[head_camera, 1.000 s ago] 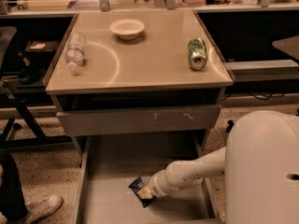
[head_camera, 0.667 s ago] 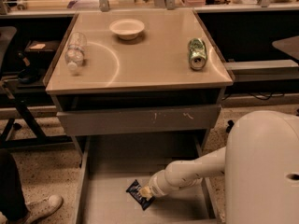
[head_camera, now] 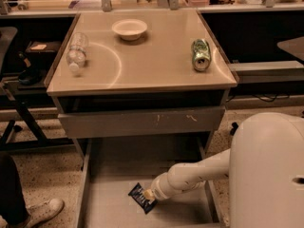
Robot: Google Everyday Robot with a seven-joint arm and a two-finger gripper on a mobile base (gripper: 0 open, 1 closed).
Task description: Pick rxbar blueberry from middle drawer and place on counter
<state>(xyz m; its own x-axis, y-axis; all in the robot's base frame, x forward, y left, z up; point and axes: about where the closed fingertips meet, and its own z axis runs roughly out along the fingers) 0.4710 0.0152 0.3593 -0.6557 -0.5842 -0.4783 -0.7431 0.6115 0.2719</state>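
Observation:
The rxbar blueberry (head_camera: 140, 197), a dark blue wrapper with white markings, lies in the open middle drawer (head_camera: 111, 210) near the middle of its grey floor. My gripper (head_camera: 151, 195) reaches down into the drawer from the right on a white arm, and its tip is right at the bar's right end. The beige counter (head_camera: 147, 63) tops the cabinet above.
On the counter are a white bowl (head_camera: 129, 29) at the back, a clear plastic bottle (head_camera: 76, 54) lying at the left and a green can (head_camera: 200, 54) lying at the right. A scratched grey drawer front (head_camera: 142, 121) sits above. My white body (head_camera: 268, 175) fills the lower right. A person's shoe (head_camera: 42, 210) is at the lower left.
The arm and the bar at its tip have hardly moved inside the drawer. Nothing on the counter has moved.

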